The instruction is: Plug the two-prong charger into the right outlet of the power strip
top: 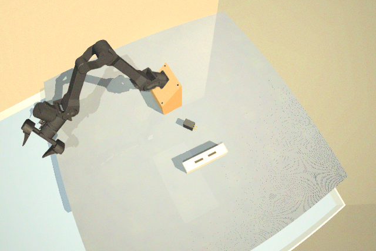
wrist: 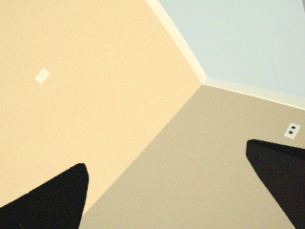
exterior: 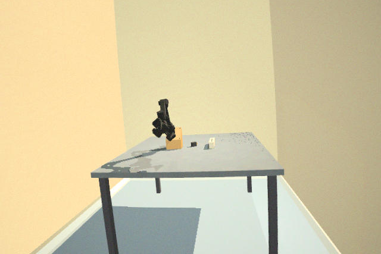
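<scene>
The small dark charger lies on its side on the table, its two brass prongs pointing right in the top view. The white power strip lies a little in front of it, with two dark slot outlets on its face. My gripper is open and empty. It hangs far to the left, out beyond the table's left edge and well away from the charger and the strip. The wrist view shows only room walls between the two dark fingers.
An orange wedge-shaped block carries the arm's base, just behind the charger. The arm folds back over the grey table. Walls stand close on the left and behind.
</scene>
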You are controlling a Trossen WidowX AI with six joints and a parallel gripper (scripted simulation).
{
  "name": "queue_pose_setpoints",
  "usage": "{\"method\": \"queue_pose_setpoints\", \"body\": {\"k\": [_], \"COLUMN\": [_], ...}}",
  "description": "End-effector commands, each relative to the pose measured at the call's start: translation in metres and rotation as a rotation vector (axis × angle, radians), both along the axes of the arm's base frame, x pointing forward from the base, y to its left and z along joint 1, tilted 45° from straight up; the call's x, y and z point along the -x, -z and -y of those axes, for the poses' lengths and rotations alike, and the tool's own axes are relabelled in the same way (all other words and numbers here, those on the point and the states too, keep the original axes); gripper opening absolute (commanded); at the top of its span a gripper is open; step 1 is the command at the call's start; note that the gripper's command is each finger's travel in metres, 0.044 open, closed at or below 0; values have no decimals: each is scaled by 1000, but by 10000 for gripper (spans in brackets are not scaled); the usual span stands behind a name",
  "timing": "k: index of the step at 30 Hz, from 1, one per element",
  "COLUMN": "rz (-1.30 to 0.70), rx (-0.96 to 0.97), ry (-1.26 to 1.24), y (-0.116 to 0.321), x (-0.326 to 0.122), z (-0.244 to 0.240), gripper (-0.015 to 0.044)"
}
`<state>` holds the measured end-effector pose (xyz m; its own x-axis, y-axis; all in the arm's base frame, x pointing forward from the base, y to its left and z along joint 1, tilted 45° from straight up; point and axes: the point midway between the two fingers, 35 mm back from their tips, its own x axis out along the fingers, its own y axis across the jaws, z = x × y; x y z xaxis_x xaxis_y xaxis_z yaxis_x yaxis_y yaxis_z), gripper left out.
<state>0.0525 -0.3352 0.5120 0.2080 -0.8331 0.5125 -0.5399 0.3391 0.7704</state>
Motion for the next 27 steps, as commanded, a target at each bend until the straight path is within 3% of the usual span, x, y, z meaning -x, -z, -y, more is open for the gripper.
{"method": "queue_pose_setpoints", "body": {"k": [1,27], "rz": [-43,-475], "rx": [-52,-337], "ry": [0,-84], "y": [17,142], "x": [-14,-132], "z": [11,39], "gripper": [440,440]}}
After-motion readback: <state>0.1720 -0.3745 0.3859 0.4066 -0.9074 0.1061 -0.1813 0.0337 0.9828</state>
